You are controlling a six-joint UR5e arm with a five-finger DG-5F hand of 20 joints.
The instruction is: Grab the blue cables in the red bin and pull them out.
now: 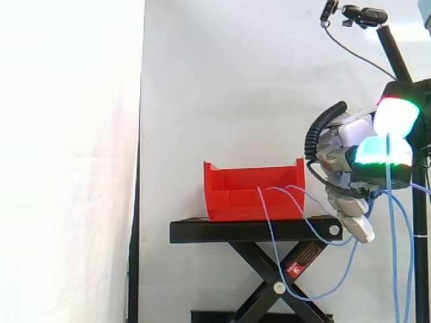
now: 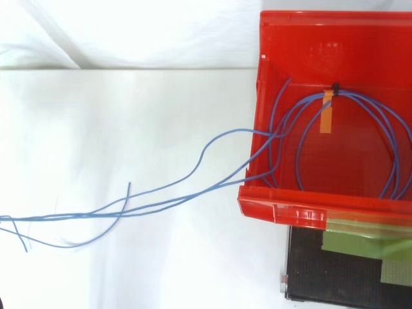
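Several strands of the blue cables [image 2: 64,217] already trail out over the red bin's [image 2: 283,212] wall, yet we see their loops lying inside the bin. Well clear of the bin, the hand [image 1: 342,158] clasps the strands; we judge more pulling remains

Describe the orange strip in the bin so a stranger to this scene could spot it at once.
Start at the red bin seen from above. On its floor the blue cables loop together at a small black tie; the orange strip lies right next to it. It alone is flat, straight and orange.
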